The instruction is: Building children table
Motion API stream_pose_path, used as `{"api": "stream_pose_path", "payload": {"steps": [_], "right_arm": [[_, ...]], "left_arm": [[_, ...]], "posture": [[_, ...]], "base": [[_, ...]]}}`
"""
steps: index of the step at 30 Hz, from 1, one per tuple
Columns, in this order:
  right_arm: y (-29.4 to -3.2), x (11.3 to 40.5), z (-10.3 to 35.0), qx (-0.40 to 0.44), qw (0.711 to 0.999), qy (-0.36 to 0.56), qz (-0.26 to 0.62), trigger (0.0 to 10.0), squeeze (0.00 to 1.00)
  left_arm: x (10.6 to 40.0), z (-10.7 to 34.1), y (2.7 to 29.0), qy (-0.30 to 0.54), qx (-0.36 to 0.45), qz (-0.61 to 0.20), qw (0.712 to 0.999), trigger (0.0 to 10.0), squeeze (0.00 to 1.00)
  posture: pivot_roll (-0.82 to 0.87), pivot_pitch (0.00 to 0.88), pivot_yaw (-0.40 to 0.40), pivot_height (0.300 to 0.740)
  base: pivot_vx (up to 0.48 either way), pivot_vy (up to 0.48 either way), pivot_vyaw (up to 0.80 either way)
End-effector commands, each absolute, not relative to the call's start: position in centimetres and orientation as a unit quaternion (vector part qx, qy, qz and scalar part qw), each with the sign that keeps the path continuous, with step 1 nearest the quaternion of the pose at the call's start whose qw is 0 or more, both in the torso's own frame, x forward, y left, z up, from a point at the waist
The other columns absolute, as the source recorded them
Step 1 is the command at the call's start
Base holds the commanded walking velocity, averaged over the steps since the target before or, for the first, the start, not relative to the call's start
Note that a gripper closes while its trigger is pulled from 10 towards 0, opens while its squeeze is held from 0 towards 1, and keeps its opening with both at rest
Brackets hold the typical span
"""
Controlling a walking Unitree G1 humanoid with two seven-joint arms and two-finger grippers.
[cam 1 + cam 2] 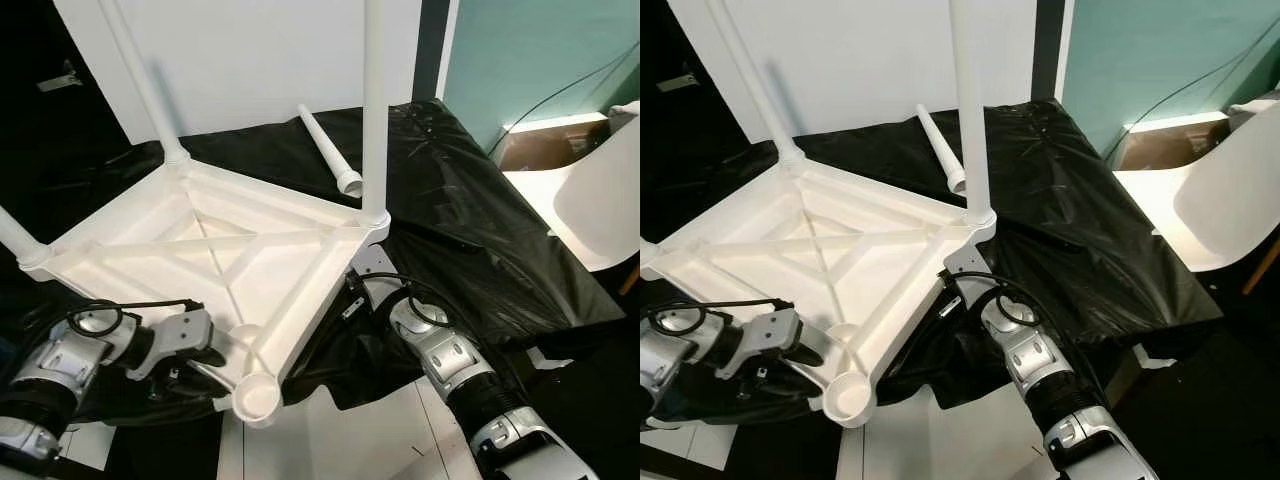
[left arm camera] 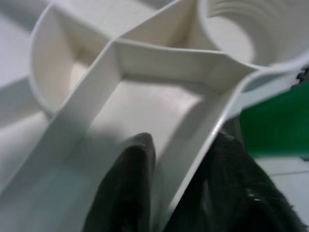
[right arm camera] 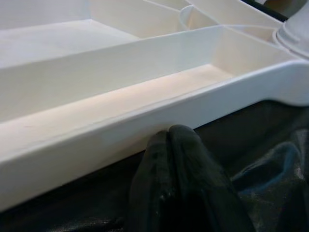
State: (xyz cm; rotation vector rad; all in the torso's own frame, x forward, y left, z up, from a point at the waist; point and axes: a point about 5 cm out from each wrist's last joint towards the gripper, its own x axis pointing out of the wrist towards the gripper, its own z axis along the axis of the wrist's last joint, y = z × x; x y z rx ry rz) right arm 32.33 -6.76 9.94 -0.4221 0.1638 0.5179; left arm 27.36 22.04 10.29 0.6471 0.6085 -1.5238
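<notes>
Black sheeting (image 1: 480,230) drapes the desk, where the white tabletop (image 1: 200,260) lies upside down with three legs (image 1: 374,100) standing in its corners and a loose leg (image 1: 328,150) lying behind. From the head, the empty socket (image 1: 258,397) overhangs the near edge. Up close, the left end effector (image 2: 178,193) grips a rib beside that socket, one finger (image 2: 130,188) on each side. The right end effector (image 3: 169,145) has its fingers pressed together, tips against the tabletop's outer rim.
</notes>
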Motion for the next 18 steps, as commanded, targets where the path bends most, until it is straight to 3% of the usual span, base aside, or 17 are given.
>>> {"api": "stream_pose_path", "payload": {"steps": [1, 4, 10, 13, 18], "right_arm": [[-6.7, 32.1, 9.8, -0.205, 0.941, 0.084, 0.255, 10.0, 0.00], [-6.8, 32.1, 9.8, -0.205, 0.942, 0.085, 0.253, 10.0, 0.00], [-6.9, 32.1, 9.8, -0.206, 0.942, 0.086, 0.251, 10.0, 0.00], [-7.0, 32.1, 9.7, -0.207, 0.942, 0.087, 0.251, 10.0, 0.00], [-6.9, 32.2, 9.7, -0.208, 0.941, 0.089, 0.252, 10.0, 0.00]], "left_arm": [[28.1, 8.7, 22.3, 0.257, 0.267, -0.570, 0.733, 0.0, 0.00], [28.2, 7.6, 21.8, 0.260, 0.245, -0.535, 0.765, 0.0, 0.00], [28.0, 6.3, 21.5, 0.278, 0.236, -0.505, 0.782, 0.0, 0.00], [27.2, 5.7, 21.5, 0.287, 0.233, -0.513, 0.774, 0.0, 0.00], [25.6, 5.8, 22.2, 0.299, 0.222, -0.567, 0.735, 0.0, 0.00]], "posture": [[-0.11, 0.000, 0.094, 0.740], [-0.12, 0.000, 0.092, 0.740], [-0.11, 0.000, 0.087, 0.740], [-0.10, 0.000, 0.084, 0.740], [-0.10, 0.000, 0.086, 0.740]], "base": [[0.000, 0.000, 0.00], [0.000, 0.000, 0.00], [0.000, 0.000, 0.00], [0.000, 0.000, 0.00], [0.000, 0.000, 0.00]]}}
